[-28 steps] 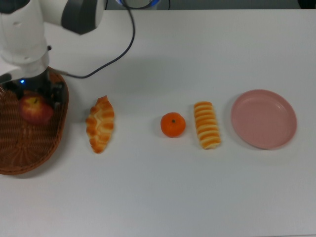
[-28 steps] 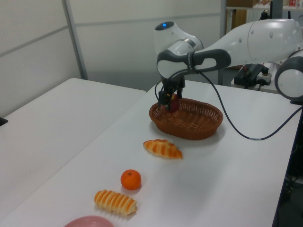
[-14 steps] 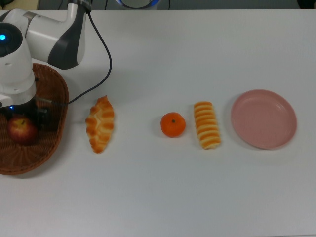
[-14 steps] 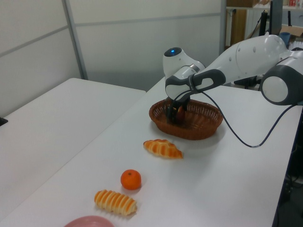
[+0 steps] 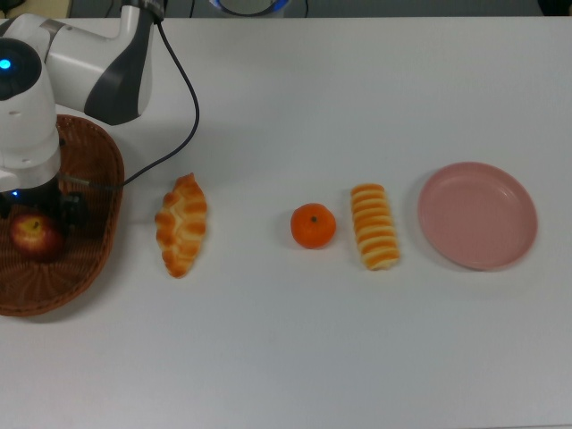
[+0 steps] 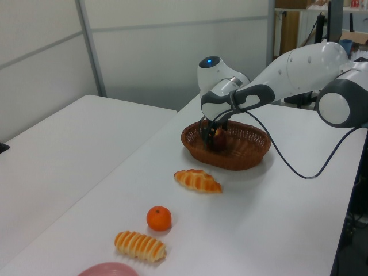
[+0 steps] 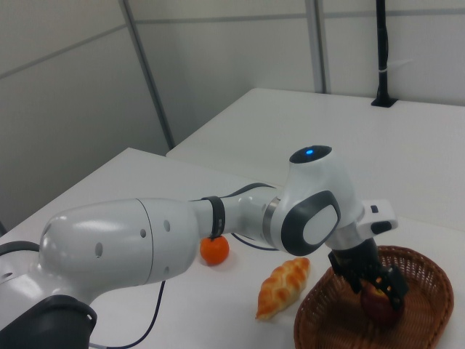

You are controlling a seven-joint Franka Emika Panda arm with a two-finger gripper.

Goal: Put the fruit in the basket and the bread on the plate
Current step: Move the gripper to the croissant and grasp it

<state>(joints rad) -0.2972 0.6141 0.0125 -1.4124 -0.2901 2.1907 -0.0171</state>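
The red apple lies low inside the wicker basket at the top view's left. My gripper reaches down into the basket with its fingers open on either side of the apple. On the white table lie the braided roll, the orange tangerine and the striped roll, in a row toward the top view's right. The pink plate sits beyond them with nothing on it.
A black cable runs from the arm in a loose loop beside the basket. The arm's white links stretch over the far side of the basket in the left view.
The gripper carried the apple from above the basket's rim down into the basket. Its fingers have since spread, and the apple has settled a little toward the top view's left.
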